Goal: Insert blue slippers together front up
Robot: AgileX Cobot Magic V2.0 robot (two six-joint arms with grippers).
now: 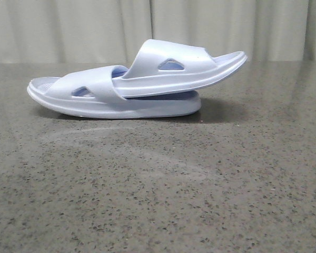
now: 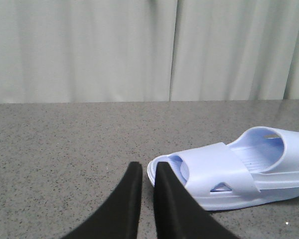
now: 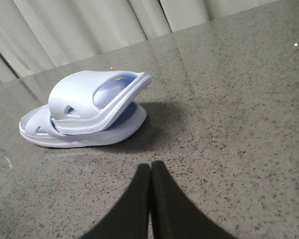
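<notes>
The blue slippers lie nested at the middle back of the table. The lower slipper [image 1: 121, 108] lies flat with its toe to the left. The upper slipper [image 1: 179, 68] is pushed under the lower one's strap and tilts up to the right. In the left wrist view the pair [image 2: 214, 174] lies just beside my left gripper [image 2: 148, 167], which is empty, its fingers nearly together with a slim gap. In the right wrist view the pair [image 3: 82, 109] lies some way ahead of my right gripper [image 3: 150, 167], which is shut and empty. Neither gripper shows in the front view.
The slippers rest on a speckled grey stone tabletop [image 1: 158, 200]. A pale pleated curtain [image 1: 68, 26] hangs behind the table's far edge.
</notes>
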